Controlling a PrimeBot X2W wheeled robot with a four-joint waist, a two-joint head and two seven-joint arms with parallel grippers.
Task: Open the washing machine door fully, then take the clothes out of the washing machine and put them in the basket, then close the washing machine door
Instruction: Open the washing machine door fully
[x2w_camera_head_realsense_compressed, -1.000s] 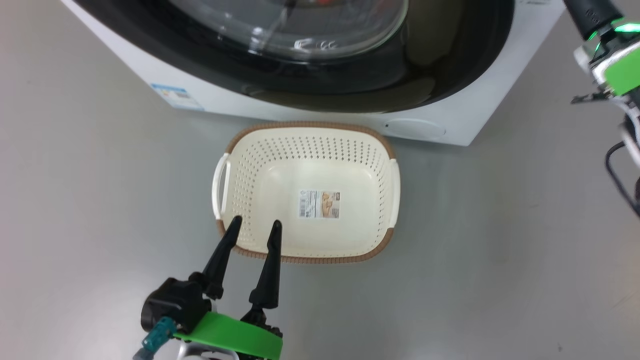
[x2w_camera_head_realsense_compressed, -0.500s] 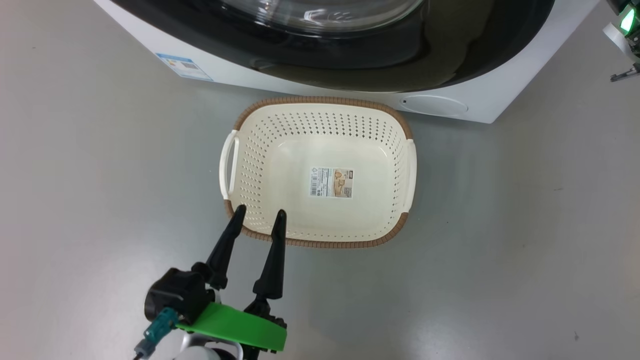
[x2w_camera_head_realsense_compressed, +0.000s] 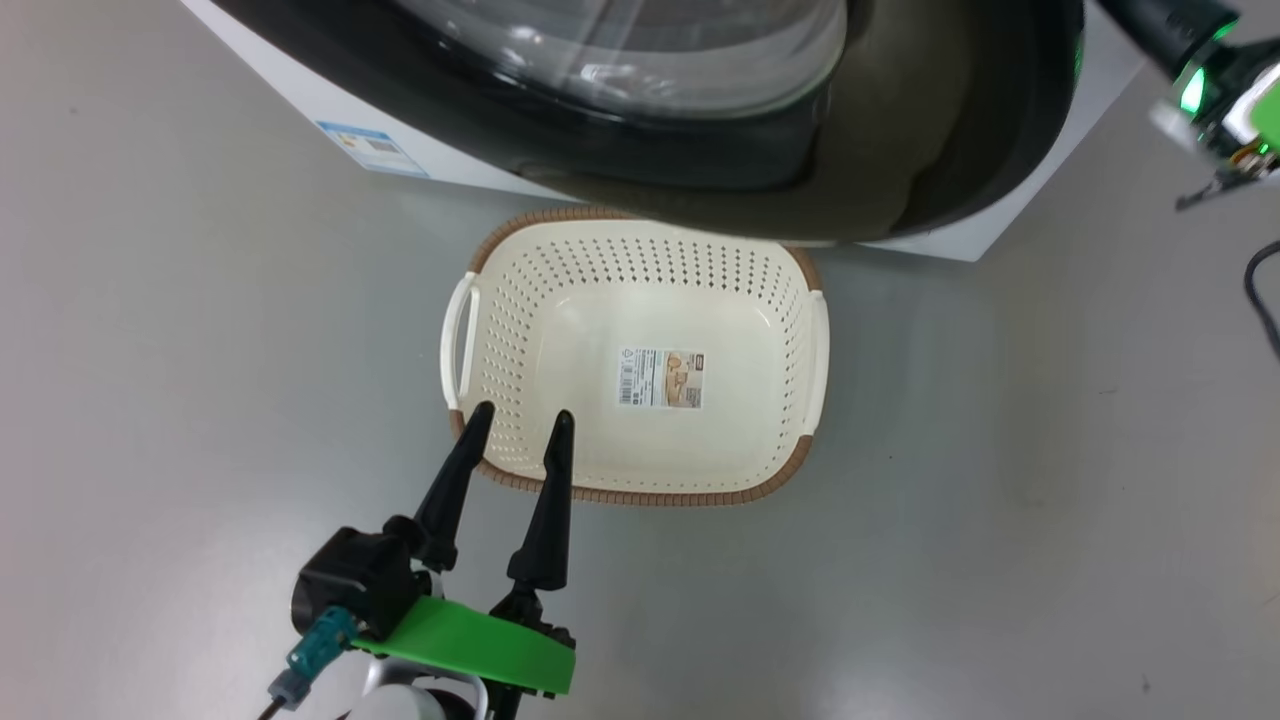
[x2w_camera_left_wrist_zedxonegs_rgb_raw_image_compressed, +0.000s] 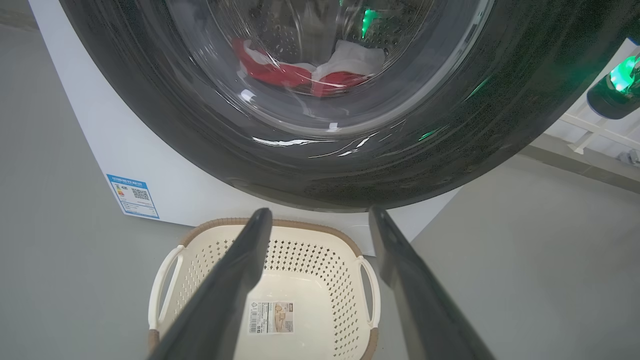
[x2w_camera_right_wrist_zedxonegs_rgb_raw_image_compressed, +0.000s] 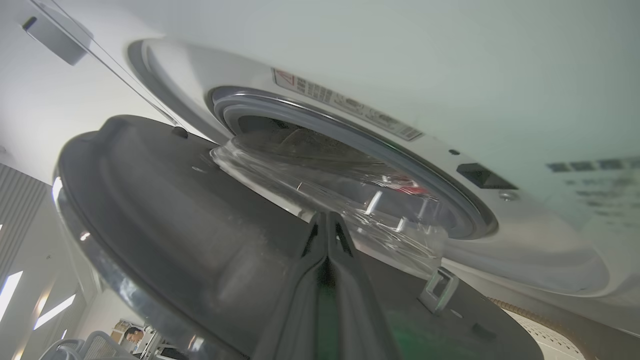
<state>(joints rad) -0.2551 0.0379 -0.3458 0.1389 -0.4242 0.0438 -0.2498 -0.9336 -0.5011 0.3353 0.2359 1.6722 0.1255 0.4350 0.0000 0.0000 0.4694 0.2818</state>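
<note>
The washing machine door (x2w_camera_head_realsense_compressed: 900, 130), with its wide black rim and glass bowl, stands partly open and its lower rim overhangs the far edge of the basket (x2w_camera_head_realsense_compressed: 640, 300). In the left wrist view the red and white clothes (x2w_camera_left_wrist_zedxonegs_rgb_raw_image_compressed: 300, 75) show through the door's glass, inside the washing machine (x2w_camera_left_wrist_zedxonegs_rgb_raw_image_compressed: 100, 130). My left gripper (x2w_camera_head_realsense_compressed: 515, 415) hangs open over the basket's near left rim with nothing between its fingers. My right gripper (x2w_camera_right_wrist_zedxonegs_rgb_raw_image_compressed: 327, 217) is shut, its tips against the door's inner face (x2w_camera_right_wrist_zedxonegs_rgb_raw_image_compressed: 175, 200), between the door and the grey rubber ring (x2w_camera_right_wrist_zedxonegs_rgb_raw_image_compressed: 350, 130).
The cream basket (x2w_camera_left_wrist_zedxonegs_rgb_raw_image_compressed: 320, 280) stands on the grey floor right in front of the machine, a label sticker on its bottom. A blue label (x2w_camera_left_wrist_zedxonegs_rgb_raw_image_compressed: 132, 195) marks the machine's lower left front. My right arm's wrist (x2w_camera_head_realsense_compressed: 1215, 90) shows at the top right.
The door has swung out from the machine and now covers the basket's far rim. The head view has shifted. My left gripper stays open in the same place.
</note>
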